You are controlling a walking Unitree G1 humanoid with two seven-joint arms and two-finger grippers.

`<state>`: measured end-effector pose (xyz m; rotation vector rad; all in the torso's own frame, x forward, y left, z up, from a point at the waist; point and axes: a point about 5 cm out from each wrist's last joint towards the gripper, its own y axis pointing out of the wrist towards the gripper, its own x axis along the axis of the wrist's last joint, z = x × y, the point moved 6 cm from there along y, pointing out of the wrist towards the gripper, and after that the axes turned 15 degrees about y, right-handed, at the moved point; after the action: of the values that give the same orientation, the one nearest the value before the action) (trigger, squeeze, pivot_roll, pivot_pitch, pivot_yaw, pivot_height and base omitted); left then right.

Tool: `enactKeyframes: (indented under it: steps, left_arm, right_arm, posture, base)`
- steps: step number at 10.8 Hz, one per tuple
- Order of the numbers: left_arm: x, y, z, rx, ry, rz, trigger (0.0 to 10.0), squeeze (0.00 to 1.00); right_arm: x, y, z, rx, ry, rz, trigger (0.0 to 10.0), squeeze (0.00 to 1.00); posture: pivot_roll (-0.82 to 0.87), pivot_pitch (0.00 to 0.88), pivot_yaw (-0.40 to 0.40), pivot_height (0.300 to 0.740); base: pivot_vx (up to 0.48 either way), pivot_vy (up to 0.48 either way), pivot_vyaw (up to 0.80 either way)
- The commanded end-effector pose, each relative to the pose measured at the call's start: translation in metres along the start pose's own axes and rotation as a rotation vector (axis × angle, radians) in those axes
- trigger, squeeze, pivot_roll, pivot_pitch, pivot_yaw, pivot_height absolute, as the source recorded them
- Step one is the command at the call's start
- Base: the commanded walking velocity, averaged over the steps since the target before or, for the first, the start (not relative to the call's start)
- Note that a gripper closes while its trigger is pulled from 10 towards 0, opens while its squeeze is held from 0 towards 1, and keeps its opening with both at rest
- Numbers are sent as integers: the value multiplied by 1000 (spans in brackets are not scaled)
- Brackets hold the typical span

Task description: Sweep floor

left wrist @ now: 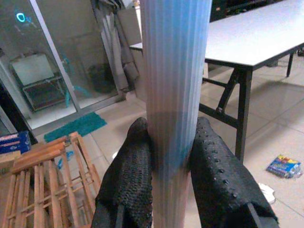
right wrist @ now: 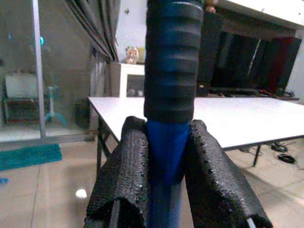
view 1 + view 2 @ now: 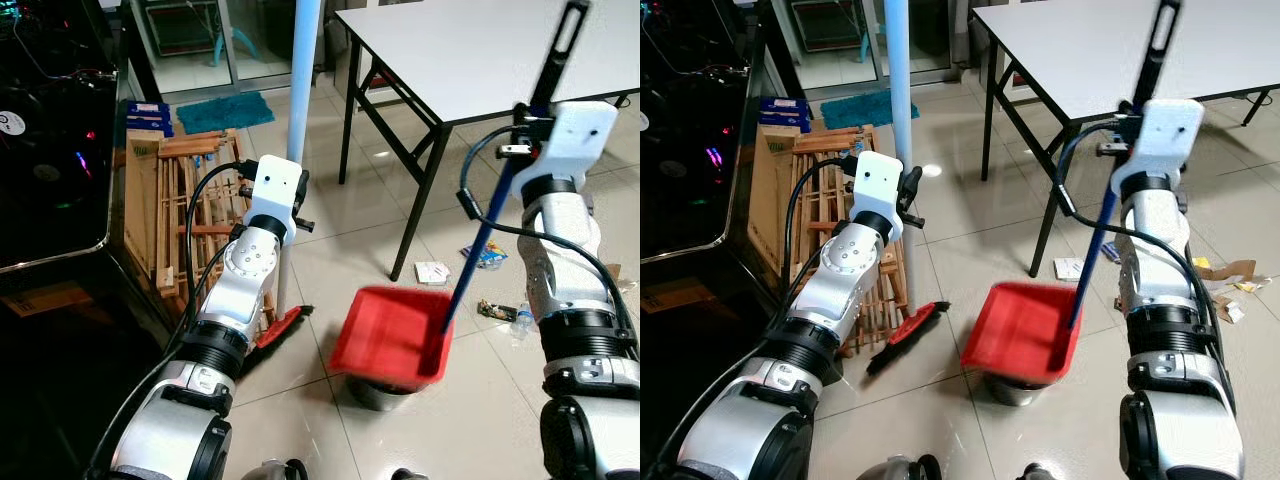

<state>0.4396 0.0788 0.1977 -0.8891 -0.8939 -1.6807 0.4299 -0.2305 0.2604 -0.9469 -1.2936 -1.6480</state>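
Fingers of the left gripper clamp the pale broom handle; the right gripper pinches the blue dustpan handle. Litter beside the table wants low, short strokes.

The floor tiles are glossy, the rack bare wood, the dustpan shiny red plastic, the fingers rough, pimpled black rubber.
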Motion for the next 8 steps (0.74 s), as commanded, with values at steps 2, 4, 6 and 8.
enactKeyframes:
  steps: [2, 4, 6, 8]
  left_arm:
    - [15, 1, 3, 9, 13, -56, 10000, 0]
    - [15, 1, 3, 9, 13, -56, 10000, 0]
    - [15, 1, 3, 9, 13, -56, 10000, 0]
    - [15, 1, 3, 9, 13, -56, 10000, 0]
  right_arm:
    - [24, 5, 1, 0, 12, -76, 10000, 0]
    - [24, 5, 1, 0, 12, -76, 10000, 0]
    - [24, 5, 1, 0, 12, -76, 10000, 0]
    - [24, 5, 1, 0, 12, -76, 10000, 0]
  posture:
    - [-49, 138, 72, 740]
    - [-49, 138, 72, 740]
    - [-49, 138, 72, 740]
    - [-49, 138, 72, 740]
  base:
    - [0, 0, 0]
    - [0, 0, 0]
    - [0, 0, 0]
    - [0, 0, 0]
